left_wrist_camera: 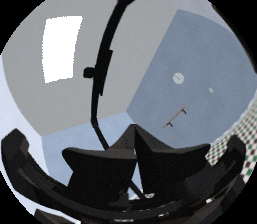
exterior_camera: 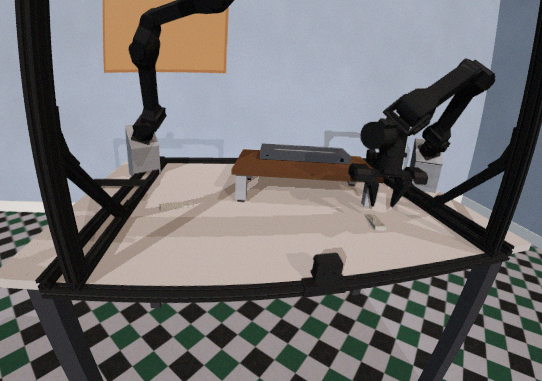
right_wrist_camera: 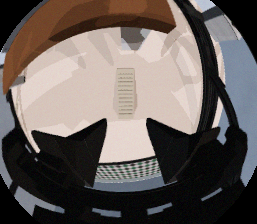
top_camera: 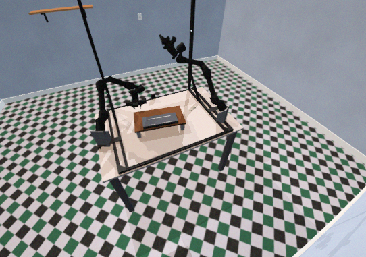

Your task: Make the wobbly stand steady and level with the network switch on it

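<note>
My right gripper points down beside the stand, fingers parted and nothing held. Beyond its tips, the near wedge lies on the table. In my right wrist view its long axis runs up the picture toward a stand leg, with its ridges crossing that axis; it stops short of the leg. From the exterior it slants from upper left to lower right.

The far wedge lies well apart, by the other end of the stand, its length running mostly sideways in the exterior view. The network switch rests on the stand, long axis along the board's length. I can't fairly judge from these angles whether the board is level.

My left gripper is raised high, closed on nothing.
</note>
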You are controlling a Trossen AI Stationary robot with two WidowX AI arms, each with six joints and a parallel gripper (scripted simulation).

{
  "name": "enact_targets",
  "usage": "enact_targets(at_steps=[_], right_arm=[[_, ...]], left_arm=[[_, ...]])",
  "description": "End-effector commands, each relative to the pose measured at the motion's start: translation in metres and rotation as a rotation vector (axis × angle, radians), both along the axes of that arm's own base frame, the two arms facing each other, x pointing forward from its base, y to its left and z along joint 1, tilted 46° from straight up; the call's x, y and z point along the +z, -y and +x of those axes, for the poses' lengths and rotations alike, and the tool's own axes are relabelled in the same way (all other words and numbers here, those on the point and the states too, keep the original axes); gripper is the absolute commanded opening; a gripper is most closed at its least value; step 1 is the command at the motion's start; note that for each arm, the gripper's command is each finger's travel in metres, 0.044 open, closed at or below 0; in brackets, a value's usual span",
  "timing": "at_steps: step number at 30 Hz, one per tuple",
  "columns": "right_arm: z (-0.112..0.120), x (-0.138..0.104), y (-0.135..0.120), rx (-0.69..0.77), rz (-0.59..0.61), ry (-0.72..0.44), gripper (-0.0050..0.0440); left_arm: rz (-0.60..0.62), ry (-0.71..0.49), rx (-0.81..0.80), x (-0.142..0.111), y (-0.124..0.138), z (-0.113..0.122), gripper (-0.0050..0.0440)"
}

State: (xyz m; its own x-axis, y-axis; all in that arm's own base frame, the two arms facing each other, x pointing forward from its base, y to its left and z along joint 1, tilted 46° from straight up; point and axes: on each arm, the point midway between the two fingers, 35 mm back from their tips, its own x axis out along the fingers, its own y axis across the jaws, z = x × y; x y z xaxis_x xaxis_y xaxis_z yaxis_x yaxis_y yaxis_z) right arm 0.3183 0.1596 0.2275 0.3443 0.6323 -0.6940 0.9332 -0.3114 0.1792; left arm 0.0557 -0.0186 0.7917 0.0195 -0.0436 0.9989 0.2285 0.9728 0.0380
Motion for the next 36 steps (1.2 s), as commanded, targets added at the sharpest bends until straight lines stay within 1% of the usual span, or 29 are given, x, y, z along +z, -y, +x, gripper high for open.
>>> enact_targets(at_steps=[1,7,8,18,24,25,36], right_arm=[[0.0,0.0,0.0,0.0,0.0,0.0,0.0241],[0.0,0.0,0.0,0.0,0.0,0.0,0.0241],[0.0,0.0,0.0,0.0,0.0,0.0,0.0241],[0.0,0.0,0.0,0.0,0.0,0.0,0.0241],[0.0,0.0,0.0,0.0,0.0,0.0,0.0241],[0.0,0.0,0.0,0.0,0.0,0.0,0.0241],[0.0,0.0,0.0,0.0,0.0,0.0,0.0241]], left_arm=[[-0.074,0.156,0.014,0.012,-0.014,-0.037,0.0],[-0.074,0.156,0.014,0.012,-0.014,-0.037,0.0],[-0.056,0.139,0.064,0.008,-0.014,-0.039,0.0],[-0.023,0.174,0.64,0.012,-0.026,-0.038,0.0],[-0.023,0.174,0.64,0.012,-0.026,-0.038,0.0],[-0.051,0.168,0.6,0.011,-0.025,-0.039,0.0],[-0.023,0.174,0.64,0.012,-0.026,-0.038,0.0]])
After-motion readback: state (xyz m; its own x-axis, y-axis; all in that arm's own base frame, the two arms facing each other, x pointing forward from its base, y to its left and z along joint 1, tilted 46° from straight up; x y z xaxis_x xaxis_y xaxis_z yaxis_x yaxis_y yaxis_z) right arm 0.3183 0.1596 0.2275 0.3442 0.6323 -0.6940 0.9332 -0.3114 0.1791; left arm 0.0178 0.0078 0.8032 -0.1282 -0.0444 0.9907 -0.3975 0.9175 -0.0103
